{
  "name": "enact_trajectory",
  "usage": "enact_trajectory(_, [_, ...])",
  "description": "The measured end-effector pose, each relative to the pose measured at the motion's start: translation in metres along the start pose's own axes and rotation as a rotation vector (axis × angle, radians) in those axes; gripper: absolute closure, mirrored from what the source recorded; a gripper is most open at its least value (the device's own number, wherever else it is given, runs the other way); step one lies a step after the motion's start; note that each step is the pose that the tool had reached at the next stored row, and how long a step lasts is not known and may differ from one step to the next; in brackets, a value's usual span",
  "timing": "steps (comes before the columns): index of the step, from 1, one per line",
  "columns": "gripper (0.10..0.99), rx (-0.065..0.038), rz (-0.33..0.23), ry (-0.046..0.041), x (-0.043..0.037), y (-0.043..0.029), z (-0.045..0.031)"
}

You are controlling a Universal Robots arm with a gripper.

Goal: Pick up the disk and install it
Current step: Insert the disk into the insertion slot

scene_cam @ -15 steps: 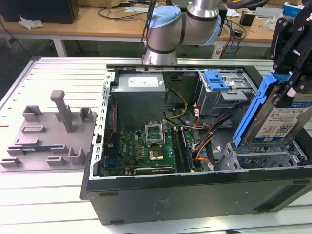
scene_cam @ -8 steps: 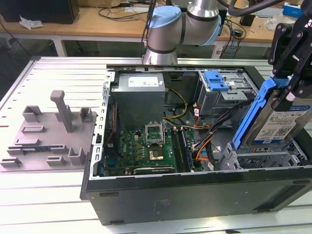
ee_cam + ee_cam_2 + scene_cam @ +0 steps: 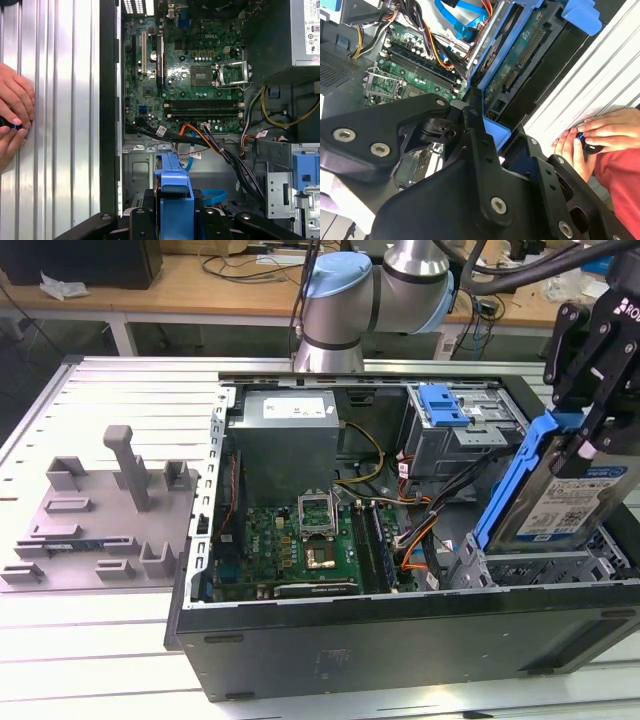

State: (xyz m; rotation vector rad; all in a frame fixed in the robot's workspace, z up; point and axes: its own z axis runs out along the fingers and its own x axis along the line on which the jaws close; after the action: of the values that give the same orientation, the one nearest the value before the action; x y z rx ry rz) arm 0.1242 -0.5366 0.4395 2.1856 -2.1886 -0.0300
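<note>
Disk (image 3: 565, 502) is held. My end effector (image 3: 588, 435) is closed narrow on the upper end of its blue bracket (image 3: 510, 480), over the computer case (image 3: 400, 645) at the corner towards the exterior view's right.

Findings:
- Attitude: the disk is steeply tilted with its labelled face showing in the exterior view. Its long axis runs from my grip down and inward to the case's drive cage (image 3: 545, 565). The disk therefore hangs below and to one side of my end effector, not straight beneath it.
- Lower end: it meets the top of the drive cage. I cannot tell whether it rests on the cage rails or sits just above them. I judge it not yet seated, since most of its body stands proud of the case.
- First wrist view: the bracket (image 3: 172, 192) is centred in my end effector (image 3: 174, 222), and the motherboard (image 3: 195, 75) lies beyond it inside the case.
- Second wrist view: the disk's labelled face (image 3: 520, 57) faces the case's outer wall.
- Bystander: a person's hands (image 3: 12, 117) rest on the desk (image 3: 60, 125) just outside that wall, clear of the disk.
- Elsewhere: the power supply (image 3: 285, 445) sits at the rear of the case, well apart from my grip.
</note>
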Motion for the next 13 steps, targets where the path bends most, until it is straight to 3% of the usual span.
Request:
enact_trajectory(10, [0.722, 0.000, -0.007, 0.0000, 0.0006, -0.0007, 0.0165])
enact_trajectory(13, [0.722, 0.000, -0.007, -0.0062, 0.0053, -0.0009, 0.0215])
